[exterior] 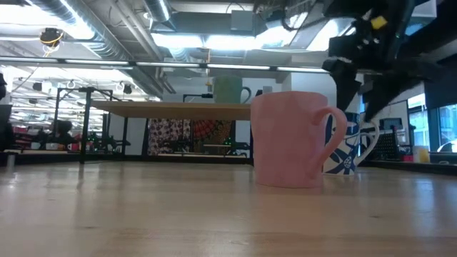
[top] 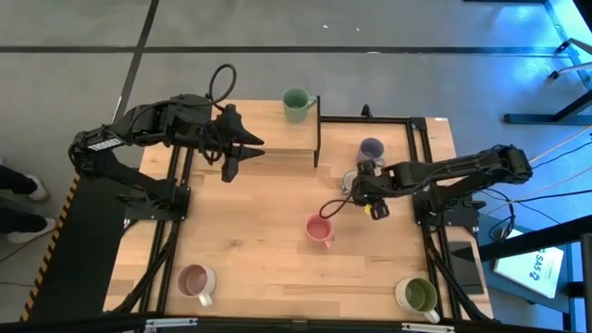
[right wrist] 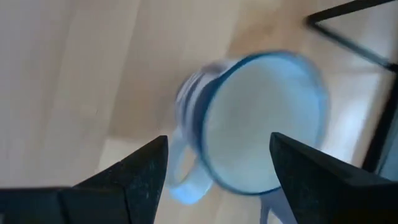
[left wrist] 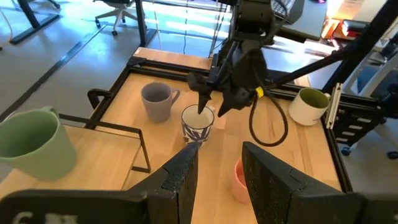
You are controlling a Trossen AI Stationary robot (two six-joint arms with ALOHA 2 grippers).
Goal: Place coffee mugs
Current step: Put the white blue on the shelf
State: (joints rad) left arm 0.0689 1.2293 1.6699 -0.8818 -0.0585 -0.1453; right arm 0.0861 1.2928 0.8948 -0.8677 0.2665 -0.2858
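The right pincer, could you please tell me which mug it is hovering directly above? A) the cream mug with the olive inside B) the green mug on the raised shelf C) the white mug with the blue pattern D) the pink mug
C: the right pincer points down, fingers spread, over the white mug with the blue pattern, whose blue rim fills the right wrist view.

No text can be read with certainty. A white box (top: 539,268) beside the worktop (top: 277,250) carries blue lettering, too small to read.

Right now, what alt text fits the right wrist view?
Seen from straight above, a white mug with a blue rim stands on the wooden table, framed by the right tool's two open dark fingers. Its handle points toward one finger.
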